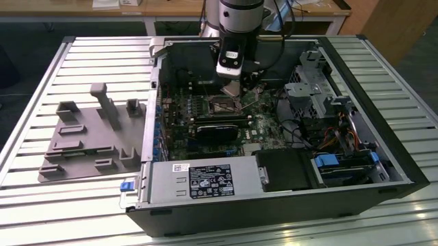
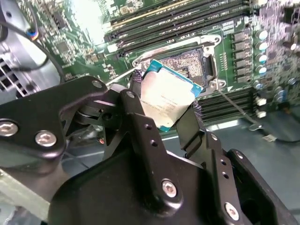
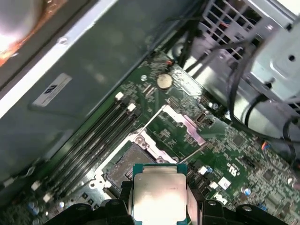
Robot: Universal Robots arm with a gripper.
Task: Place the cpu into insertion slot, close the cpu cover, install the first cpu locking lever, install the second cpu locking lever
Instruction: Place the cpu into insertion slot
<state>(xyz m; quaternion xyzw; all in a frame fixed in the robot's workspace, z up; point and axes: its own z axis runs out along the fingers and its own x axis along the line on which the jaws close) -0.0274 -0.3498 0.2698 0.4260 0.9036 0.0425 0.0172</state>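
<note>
In the exterior view my gripper (image 1: 231, 86) hangs inside the open computer case, just above the insertion slot (image 1: 224, 106) on the green board. It is shut on the cpu (image 2: 166, 96), a square chip with a silver top and a teal edge, pinched at opposite sides by the black fingers (image 2: 135, 89). The cpu (image 3: 159, 194) is tilted and hovers just above the dark, metal-rimmed insertion slot (image 2: 192, 61), slightly off centre. The slot (image 3: 123, 163) is bare. The cpu cover (image 3: 182, 125) is swung open beside it. A thin locking lever (image 2: 234, 107) sticks up free.
Long memory slots (image 2: 187, 18) run beside the socket. A black card (image 1: 215, 130), a power supply (image 1: 198, 179) and a drive cage with cables (image 1: 315, 92) crowd the case. A grey fixture plate (image 1: 89, 138) lies on the slatted table at the exterior view's left.
</note>
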